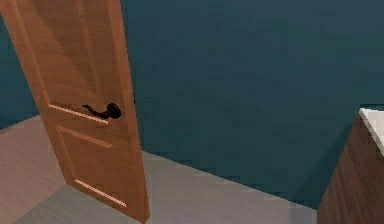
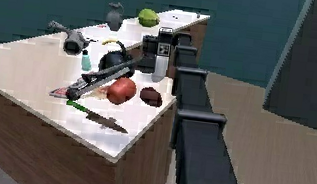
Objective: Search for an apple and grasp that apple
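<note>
**Forward view.** A brown panelled wooden door (image 1: 90,100) with a black lever handle (image 1: 103,110) stands at the left of the frame, before a dark teal wall (image 1: 250,80). Grey floor (image 1: 200,200) runs along the bottom. A wooden unit with a white top (image 1: 372,125) enters at the right edge.

**Arm side view.** We see a white-topped wooden desk (image 2: 24,63) across the left half of the frame. The dark square arm bar (image 2: 196,135) rises from the bottom edge, right of centre. It ends at the claw (image 2: 140,60), above centre over the desktop. Things lie on the desk at and behind the claw, so we cannot tell its state or whether it has hold of anything.

Two fruits could be the apple, and we cannot tell which it is:
- A green round fruit (image 2: 147,18) sits at top centre.
- A red round fruit (image 2: 119,90) sits at centre, below and left of the claw.

A dark brown lump (image 2: 150,96) lies just right of the red fruit. A green-handled knife (image 2: 98,116) lies below the red fruit. A small dark vase (image 2: 116,14) stands left of the green fruit, and a grey cylindrical thing (image 2: 75,42) lies in the upper left.
</note>
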Motion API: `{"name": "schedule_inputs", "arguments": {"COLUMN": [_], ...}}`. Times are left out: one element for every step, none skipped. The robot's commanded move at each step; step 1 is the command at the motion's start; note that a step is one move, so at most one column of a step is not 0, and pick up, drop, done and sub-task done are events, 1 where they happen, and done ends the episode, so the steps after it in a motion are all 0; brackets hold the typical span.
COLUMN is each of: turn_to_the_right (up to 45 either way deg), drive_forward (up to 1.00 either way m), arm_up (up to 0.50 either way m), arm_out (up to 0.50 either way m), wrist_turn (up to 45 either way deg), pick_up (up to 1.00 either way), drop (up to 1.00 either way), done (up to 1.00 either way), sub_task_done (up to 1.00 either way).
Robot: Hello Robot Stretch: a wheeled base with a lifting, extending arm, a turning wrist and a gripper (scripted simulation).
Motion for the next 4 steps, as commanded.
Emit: {"name": "schedule_inputs", "arguments": {"turn_to_the_right": [0.0, 0.0, 0.0, 0.0], "drive_forward": [0.0, 0.0, 0.0, 0.0], "arm_up": [0.0, 0.0, -0.1, 0.0], "arm_out": [0.0, 0.0, 0.0, 0.0], "wrist_turn": [45.0, 6.0, 0.0, 0.0], "pick_up": [0.0, 0.0, 0.0, 1.0], "drop": [0.0, 0.0, 0.0, 0.0], "done": [0.0, 0.0, 0.0, 0.0], "sub_task_done": [0.0, 0.0, 0.0, 0.0]}}
